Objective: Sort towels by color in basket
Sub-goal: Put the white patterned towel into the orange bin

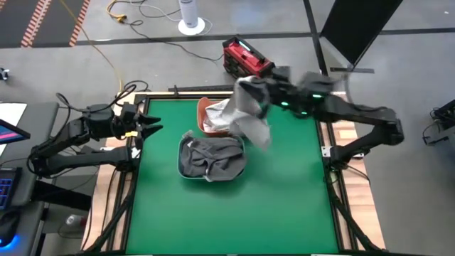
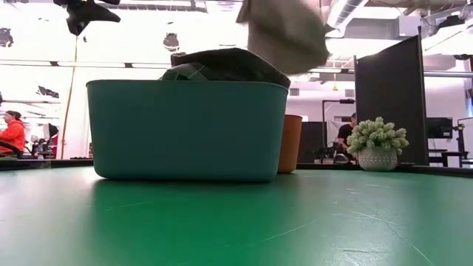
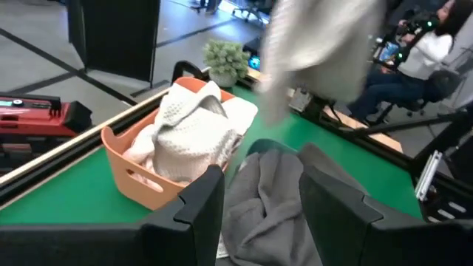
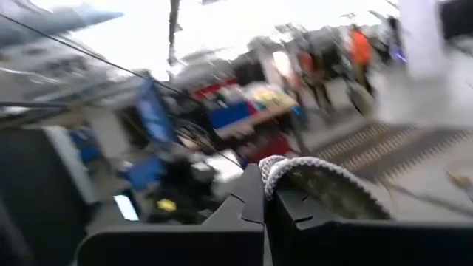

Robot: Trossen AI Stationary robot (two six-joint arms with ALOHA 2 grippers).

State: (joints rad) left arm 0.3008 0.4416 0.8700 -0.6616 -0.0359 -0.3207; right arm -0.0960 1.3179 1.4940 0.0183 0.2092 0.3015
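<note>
From my seat, the left gripper [image 1: 153, 128] waits at the table's left edge with its fingers spread apart and nothing between them. Right of it sits the teal tub [image 1: 183, 165] filled with dark grey towels [image 1: 213, 158], touching the orange basket [image 1: 204, 108] behind it, which holds white towels [image 1: 220, 119]. Further right, the right gripper [image 1: 250, 89] is raised above the baskets, pinched closed on a light grey towel [image 1: 257, 117] that hangs from it.
</note>
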